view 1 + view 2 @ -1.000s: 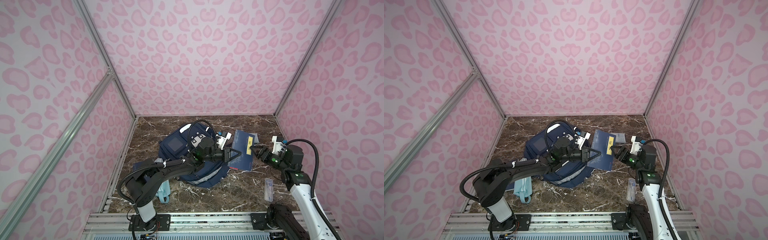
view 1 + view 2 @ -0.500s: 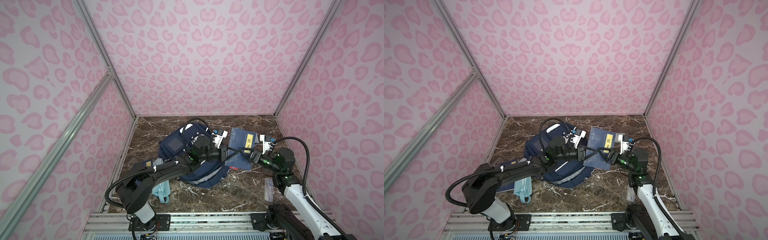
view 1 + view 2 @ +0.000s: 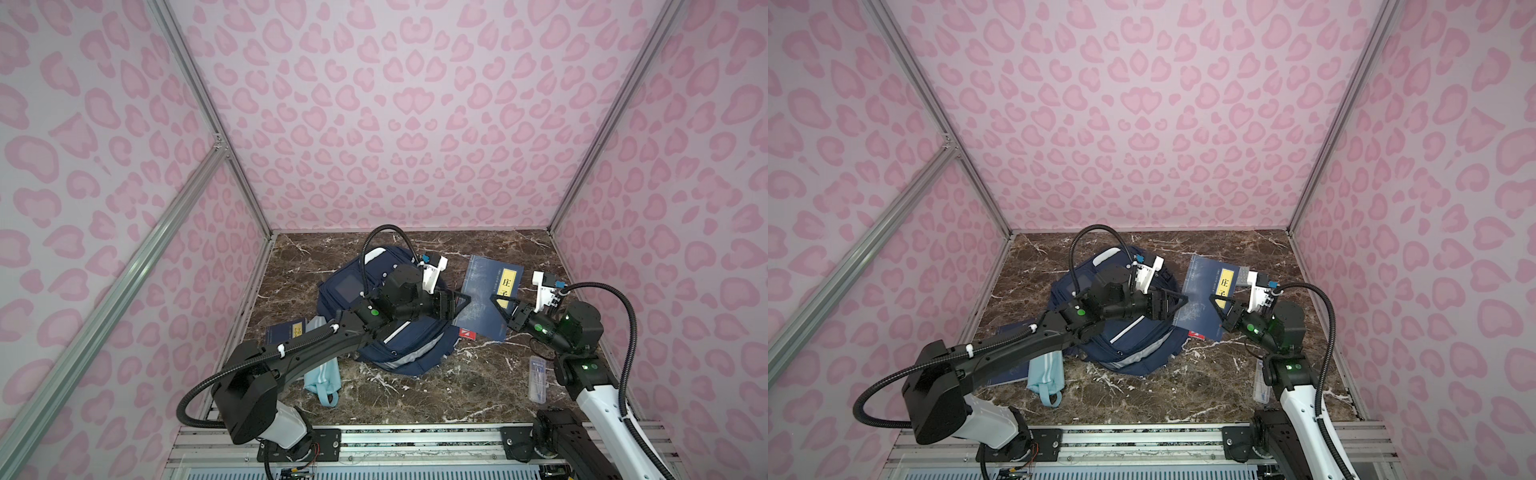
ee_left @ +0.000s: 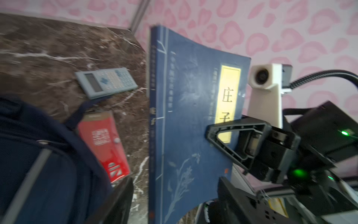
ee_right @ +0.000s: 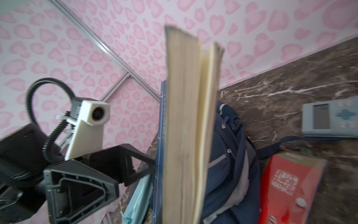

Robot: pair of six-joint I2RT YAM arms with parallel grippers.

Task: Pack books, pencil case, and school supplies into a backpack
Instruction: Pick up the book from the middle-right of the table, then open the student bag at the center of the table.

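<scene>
A dark-blue book point(image 3: 484, 291) point(image 3: 1202, 286) with a yellow label stands upright in the air between my two grippers. My right gripper point(image 3: 496, 300) point(image 3: 1214, 301) point(image 5: 180, 215) is shut on the book's page edge point(image 5: 184, 126), one finger across the front cover point(image 4: 230, 133). My left gripper point(image 3: 464, 300) point(image 3: 1179, 305) point(image 4: 175, 205) is open, its jaws wide either side of the book's point(image 4: 186, 116) spine end. The navy backpack point(image 3: 399, 336) point(image 3: 1133, 345) lies under my left arm. The aqua pencil case point(image 3: 322, 376) and a second book point(image 3: 286, 332) lie at the front left.
A grey-blue calculator point(image 4: 105, 82) point(image 5: 329, 118) and a red pack point(image 4: 102, 143) point(image 5: 290, 184) lie on the marble beside the backpack. A clear ruler pack point(image 3: 537, 378) lies near my right arm's base. Pink walls close in three sides.
My left gripper has opened and let go of the book. My right gripper has moved in on the book's free edge and shut on it.
</scene>
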